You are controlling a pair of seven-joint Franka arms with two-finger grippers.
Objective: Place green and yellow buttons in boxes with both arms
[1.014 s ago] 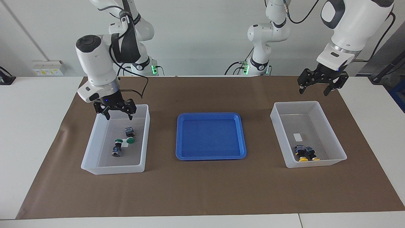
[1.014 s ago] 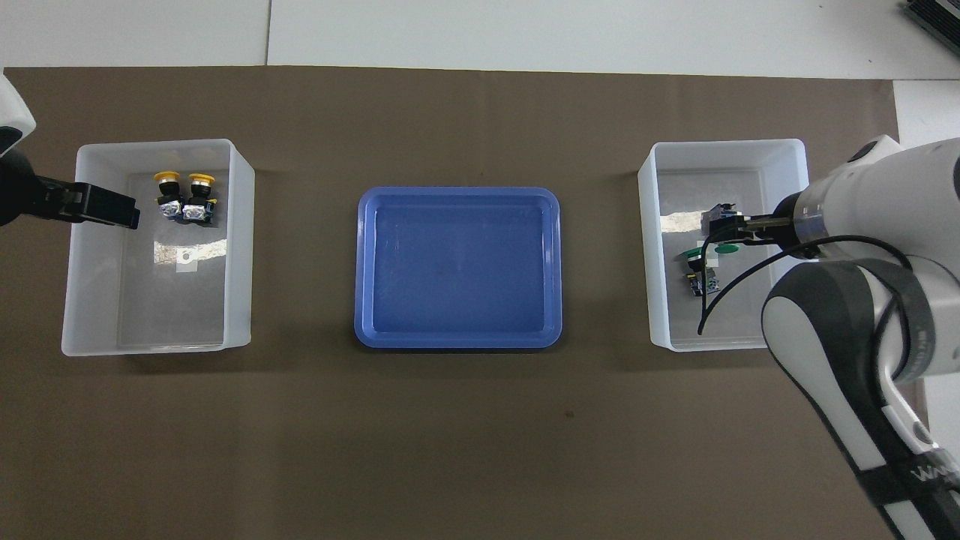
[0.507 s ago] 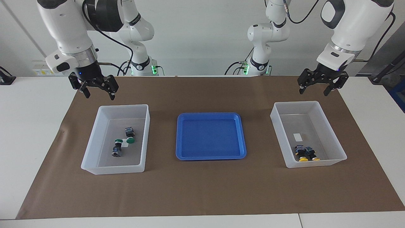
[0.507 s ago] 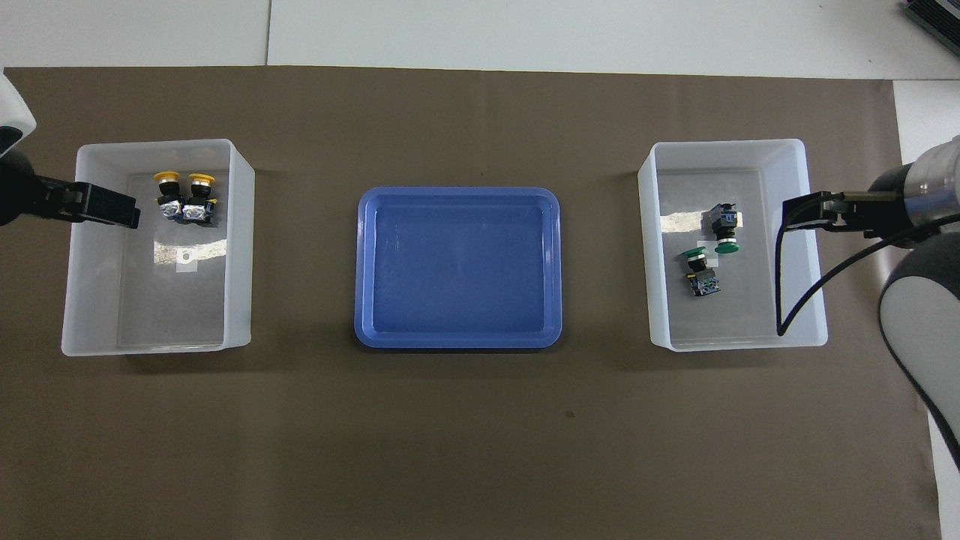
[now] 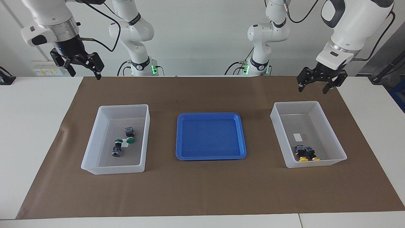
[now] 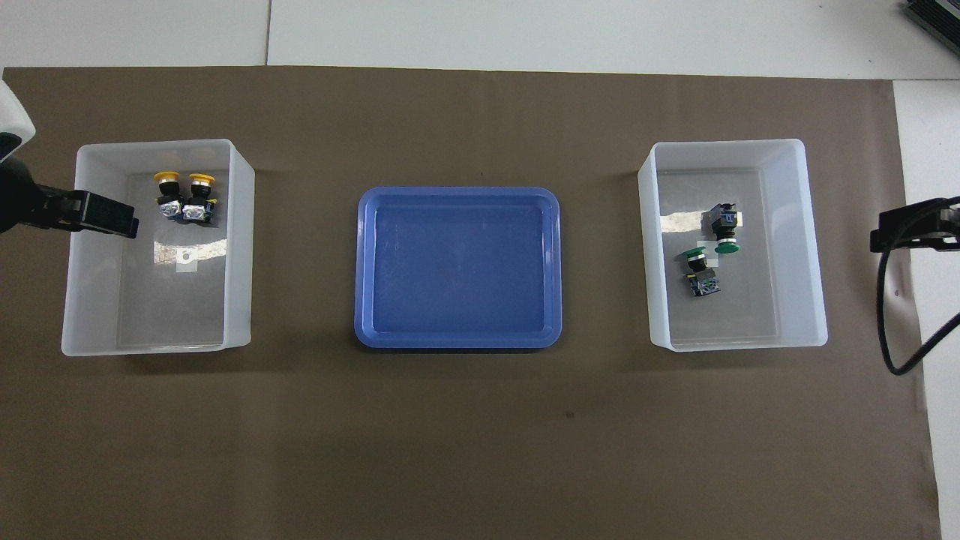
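Two green buttons (image 5: 129, 136) (image 6: 724, 229) lie on their sides in the translucent box (image 5: 95, 133) toward the right arm's end. Both yellow buttons (image 5: 306, 154) (image 6: 184, 199) lie side by side in the matching box (image 5: 278, 125), at its end farther from the robots. My right gripper (image 5: 86, 75) (image 6: 907, 225) hangs open and empty, high by the mat's side edge and clear of the green buttons' box. Holding nothing, my open left gripper (image 5: 312, 90) (image 6: 105, 214) is raised over the outer edge of the yellow buttons' box.
A shallow blue tray (image 5: 210, 136) (image 6: 457, 266) sits between the two boxes with nothing in it. A brown mat (image 5: 202, 190) covers the table's middle. A black cable (image 6: 889, 330) droops from the right arm.
My right gripper rose out of the green buttons' box and swung up and away toward its own end of the table. The left gripper barely moved. The buttons stayed put.
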